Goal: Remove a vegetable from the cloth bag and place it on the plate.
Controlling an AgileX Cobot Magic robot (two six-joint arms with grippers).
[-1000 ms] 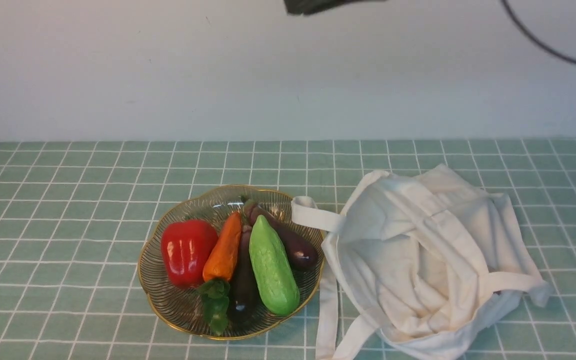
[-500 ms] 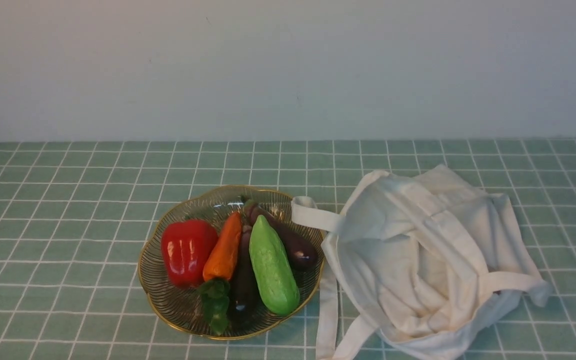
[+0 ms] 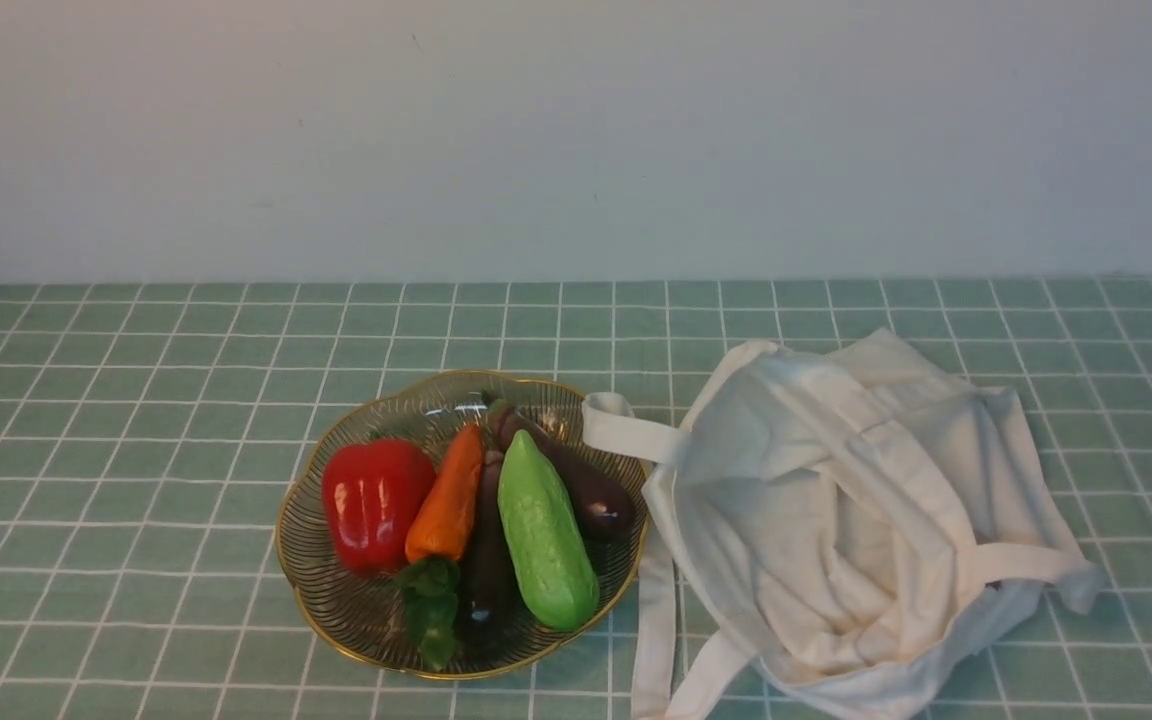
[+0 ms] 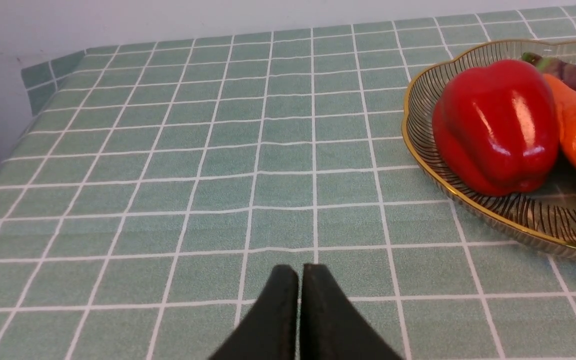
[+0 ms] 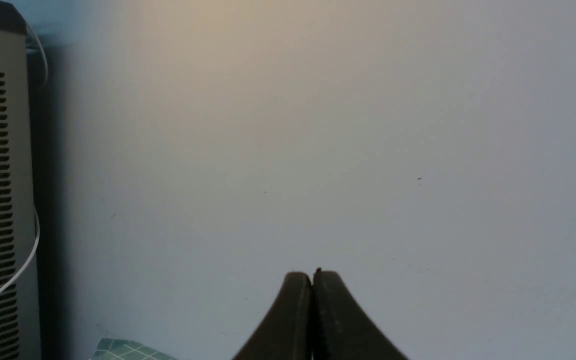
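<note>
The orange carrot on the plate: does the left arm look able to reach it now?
Probably yes: the left gripper is shut and would need to open, but nothing covers the carrot from above, though its neighbours lie close.

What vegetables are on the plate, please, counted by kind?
Pepper: 1
Carrot: 1
Eggplants: 2
Cucumber: 1
Total on the plate: 5

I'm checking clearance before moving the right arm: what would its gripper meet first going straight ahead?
Probably the wall; nothing shows before it, though depth is hard to judge.
</note>
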